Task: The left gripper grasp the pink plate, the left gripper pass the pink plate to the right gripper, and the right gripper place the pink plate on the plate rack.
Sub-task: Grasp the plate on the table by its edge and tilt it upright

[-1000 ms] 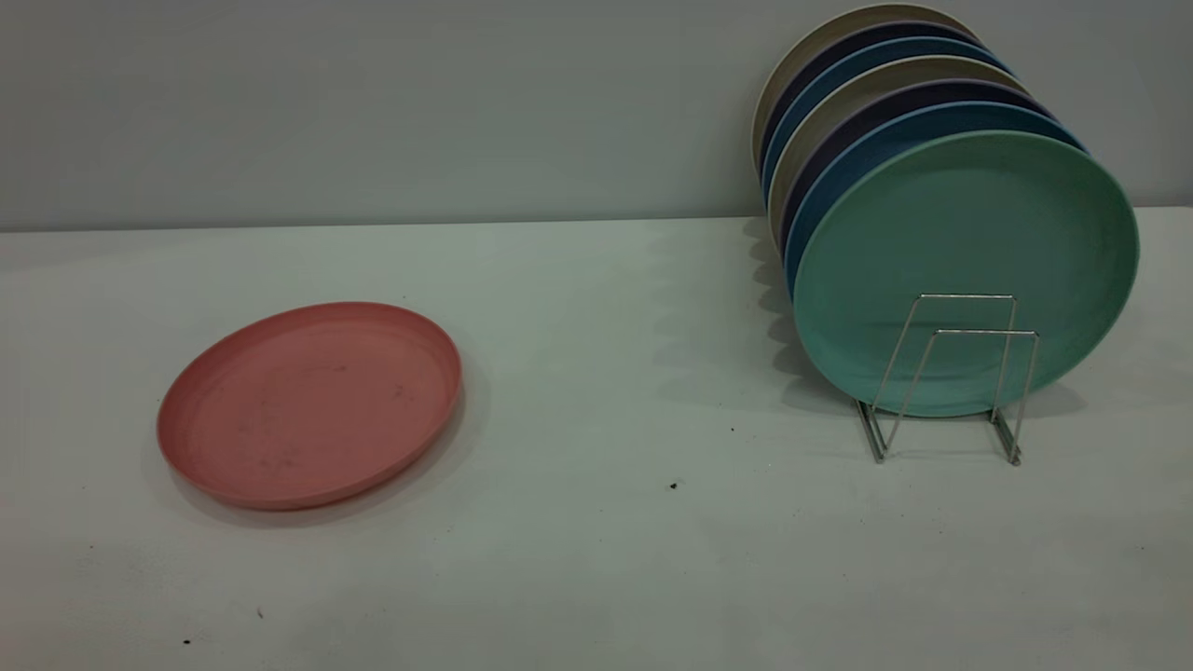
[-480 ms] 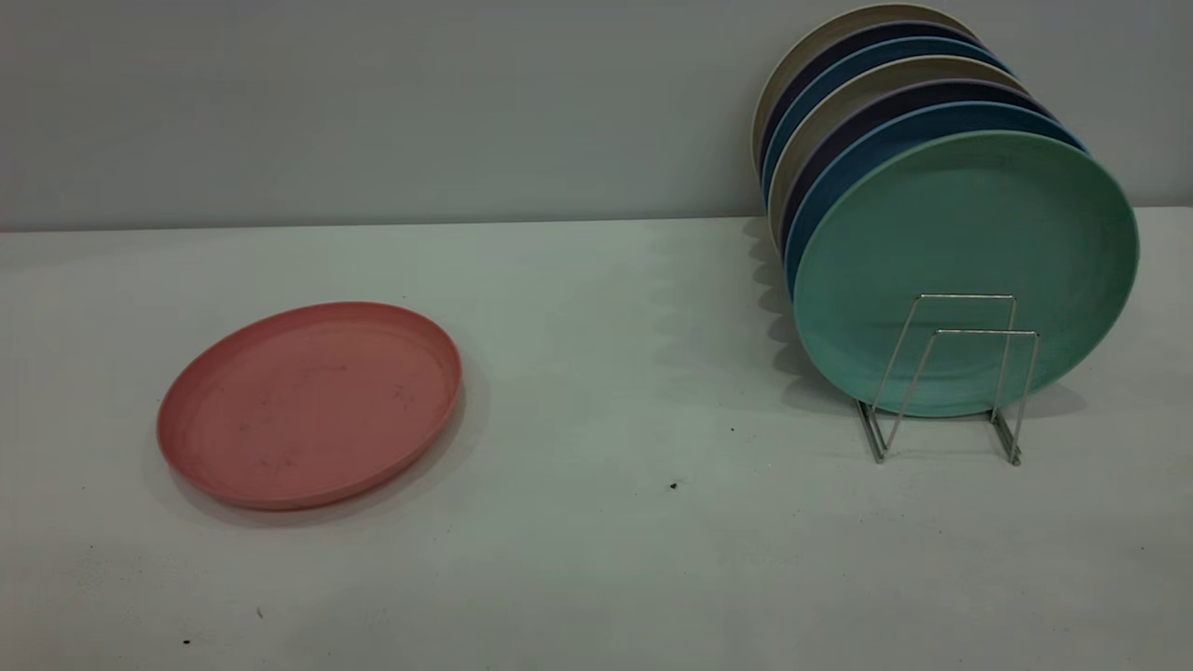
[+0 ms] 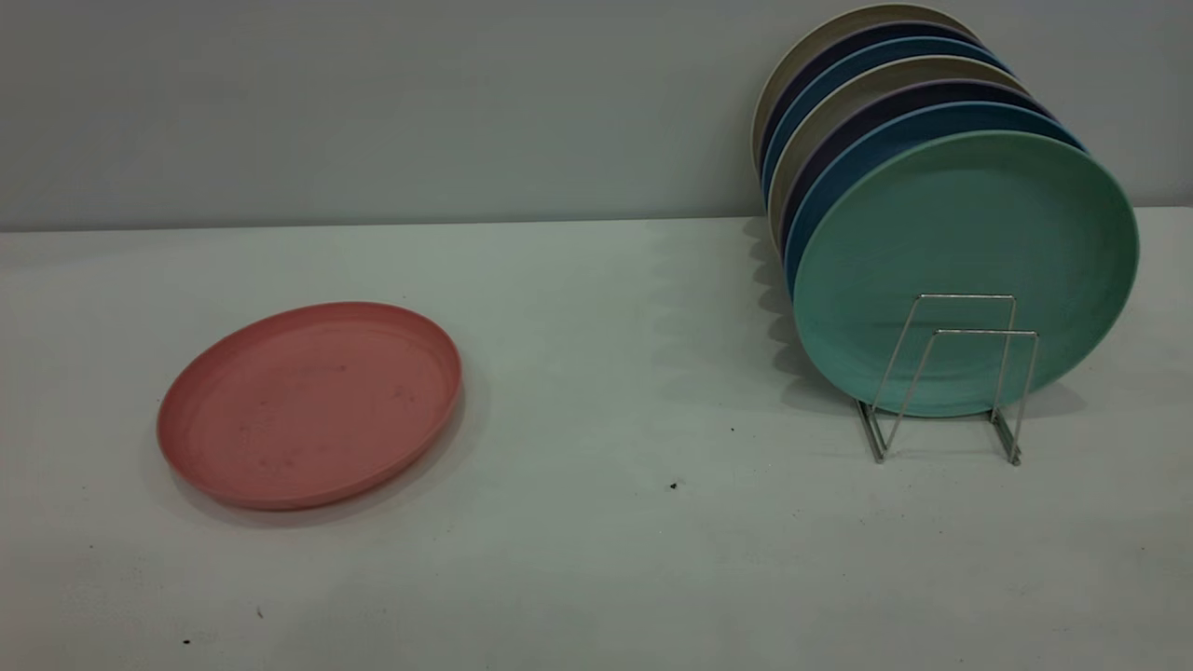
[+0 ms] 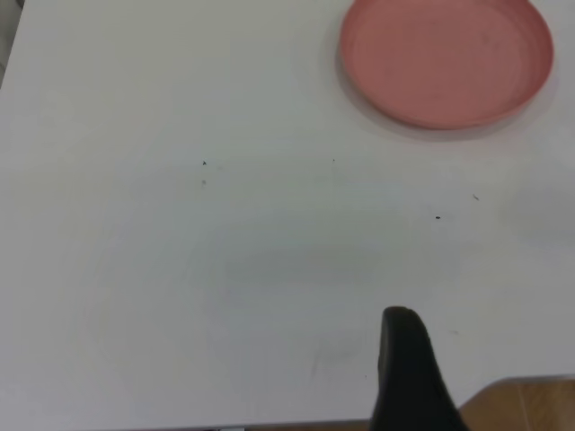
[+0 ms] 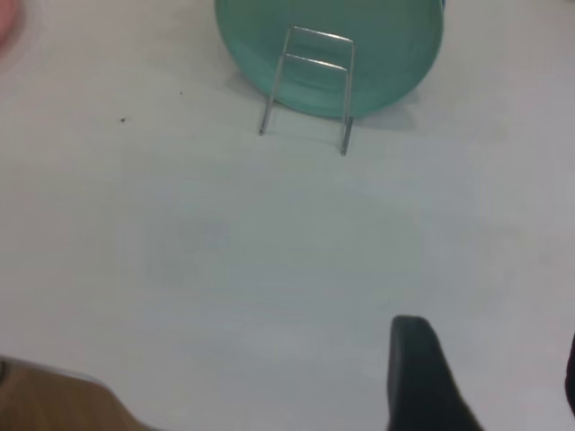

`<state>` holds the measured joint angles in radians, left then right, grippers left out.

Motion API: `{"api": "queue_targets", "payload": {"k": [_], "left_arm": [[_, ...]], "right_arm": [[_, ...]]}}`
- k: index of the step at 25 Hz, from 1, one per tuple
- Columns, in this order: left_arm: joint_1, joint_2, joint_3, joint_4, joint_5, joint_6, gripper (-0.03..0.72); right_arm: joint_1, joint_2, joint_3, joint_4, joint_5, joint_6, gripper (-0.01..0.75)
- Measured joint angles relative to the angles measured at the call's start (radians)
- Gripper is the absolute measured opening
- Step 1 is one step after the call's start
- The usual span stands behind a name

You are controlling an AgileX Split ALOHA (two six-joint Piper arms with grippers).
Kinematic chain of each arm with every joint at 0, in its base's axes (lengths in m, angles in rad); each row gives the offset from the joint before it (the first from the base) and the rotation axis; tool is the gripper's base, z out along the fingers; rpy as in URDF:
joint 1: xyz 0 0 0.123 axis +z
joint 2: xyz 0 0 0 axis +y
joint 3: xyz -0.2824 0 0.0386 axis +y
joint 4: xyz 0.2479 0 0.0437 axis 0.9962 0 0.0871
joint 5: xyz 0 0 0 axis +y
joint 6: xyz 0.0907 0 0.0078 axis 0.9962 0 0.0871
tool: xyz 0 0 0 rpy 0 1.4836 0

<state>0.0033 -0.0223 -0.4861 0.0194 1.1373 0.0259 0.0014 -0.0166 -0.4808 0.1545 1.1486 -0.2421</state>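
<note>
A pale desk (image 3: 596, 391) stands against a plain grey wall. The pink plate (image 3: 309, 403) lies flat on the desk's left part, nothing touching it. Well apart to the right, the rack (image 3: 951, 373) holds a row of upright plates, a green plate (image 3: 965, 242) foremost; two wire loops in front of it stand unfilled. Neither arm shows in the exterior view. The left hand (image 4: 409, 373) hangs near the desk's edge, far from the pink plate; one finger shows, and the hand is open and empty. The right hand (image 5: 490, 377) hangs before the rack, fingers spread, holding nothing.
</note>
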Motion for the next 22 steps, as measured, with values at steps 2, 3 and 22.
{"api": "queue_targets", "payload": {"k": [2,3,22], "left_arm": [[0.000,0.000,0.000,-0.019,0.000,-0.006,0.484],[0.000,0.000,0.000,-0.043,0.000,-0.012,0.484],[0.000,0.345,-0.048,-0.184,-0.359,-0.193,0.470]], "right_arm": [[0.000,0.000,0.000,0.000,0.000,0.001,0.402],[0.000,0.000,0.000,0.001,0.000,0.003,0.402],[0.000,0.333,-0.034,0.154,-0.271,-0.109,0.424]]}}
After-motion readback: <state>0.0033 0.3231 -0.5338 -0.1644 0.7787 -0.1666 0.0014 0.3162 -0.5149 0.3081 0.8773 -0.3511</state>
